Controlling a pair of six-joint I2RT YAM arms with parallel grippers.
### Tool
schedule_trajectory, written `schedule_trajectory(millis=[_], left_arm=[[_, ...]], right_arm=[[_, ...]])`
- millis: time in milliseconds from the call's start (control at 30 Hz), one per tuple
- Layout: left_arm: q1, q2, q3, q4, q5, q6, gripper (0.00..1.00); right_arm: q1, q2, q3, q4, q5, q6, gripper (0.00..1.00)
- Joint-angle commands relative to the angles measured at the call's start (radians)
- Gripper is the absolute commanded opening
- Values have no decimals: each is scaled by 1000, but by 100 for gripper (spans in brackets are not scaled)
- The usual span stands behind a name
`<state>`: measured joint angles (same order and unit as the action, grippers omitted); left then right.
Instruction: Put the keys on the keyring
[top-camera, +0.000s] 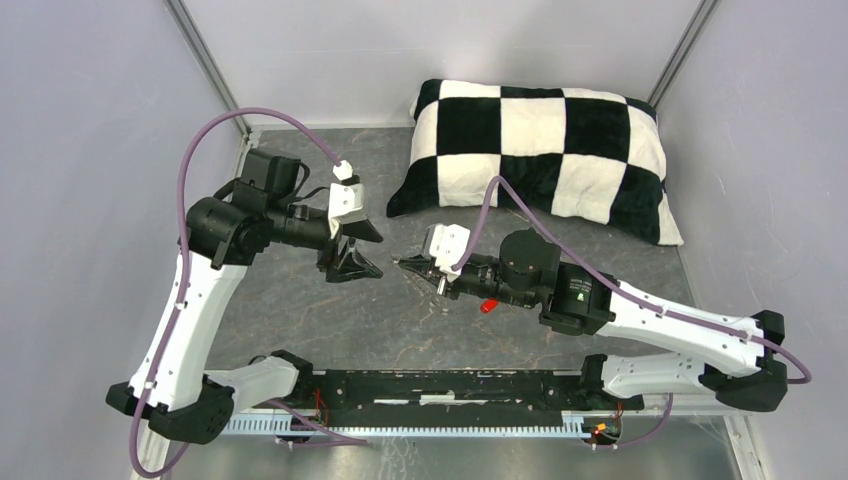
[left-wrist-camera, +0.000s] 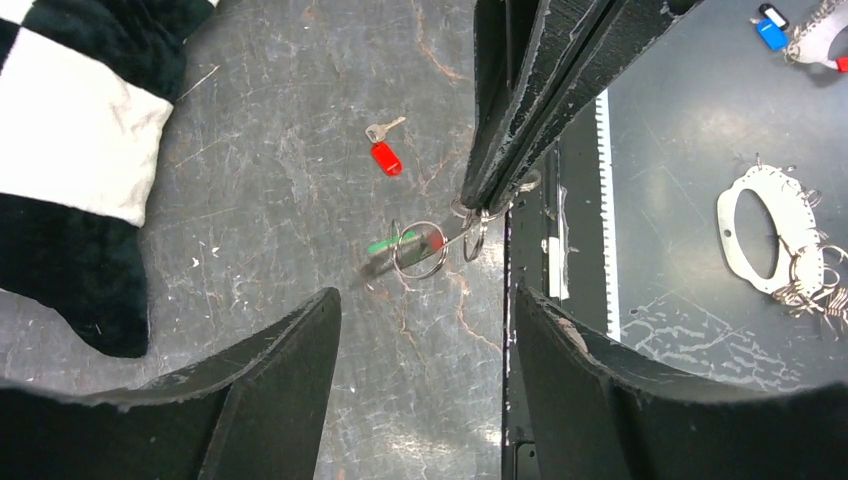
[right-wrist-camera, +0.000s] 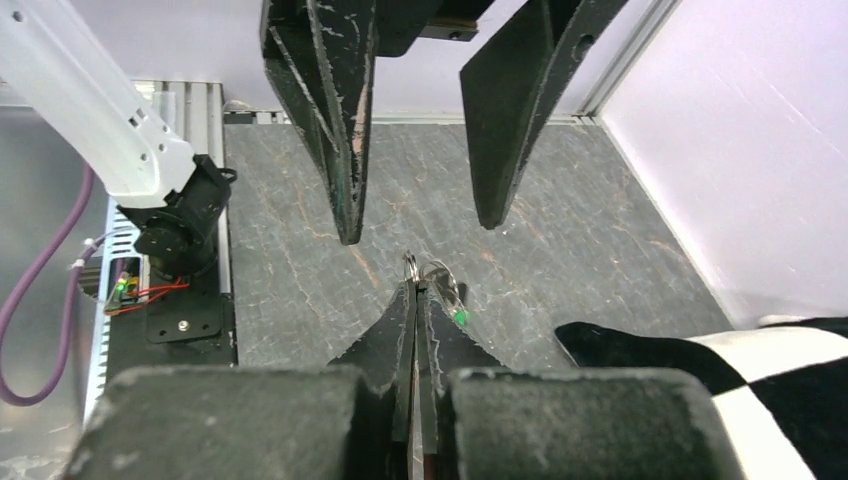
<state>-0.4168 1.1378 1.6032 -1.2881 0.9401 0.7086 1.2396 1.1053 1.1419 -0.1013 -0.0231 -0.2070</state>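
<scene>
My right gripper (top-camera: 403, 264) is shut on the keyring (left-wrist-camera: 421, 250), a thin metal ring held above the table at its fingertips (left-wrist-camera: 470, 200). The green-headed key (left-wrist-camera: 390, 243) hangs on that ring; its green also shows beside the shut right gripper (right-wrist-camera: 415, 288) in the right wrist view (right-wrist-camera: 460, 316). The red-headed key (left-wrist-camera: 385, 155) lies loose on the grey table, under the right arm in the top view (top-camera: 488, 306). My left gripper (top-camera: 378, 255) is open and empty. It faces the right gripper's tip from the left with a small gap, and its fingers (right-wrist-camera: 345, 130) hang open above the ring.
A black-and-white checkered pillow (top-camera: 545, 150) lies at the back right. A black rail (top-camera: 450, 385) runs along the near edge between the arm bases. Pale walls close in the sides. A white ring holder with metal rings (left-wrist-camera: 770, 235) lies below the table edge.
</scene>
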Motion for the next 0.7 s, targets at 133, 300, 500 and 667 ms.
schedule_trajectory(millis=[133,300,500,667], left_arm=[[-17,-17,40,57,15,-75,62],[-31,-24,9,69,-6,-45,56],[-51,-40,-25,92,-65,25,52],[-66,-40,-38,111,-90,39,46]], right_arm=[[21,6,62,22,109,-22,0],[21,31,78,28,112,-15,0],[21,48,83,49,114,-3,0],[21,59,89,57,104,4,0]])
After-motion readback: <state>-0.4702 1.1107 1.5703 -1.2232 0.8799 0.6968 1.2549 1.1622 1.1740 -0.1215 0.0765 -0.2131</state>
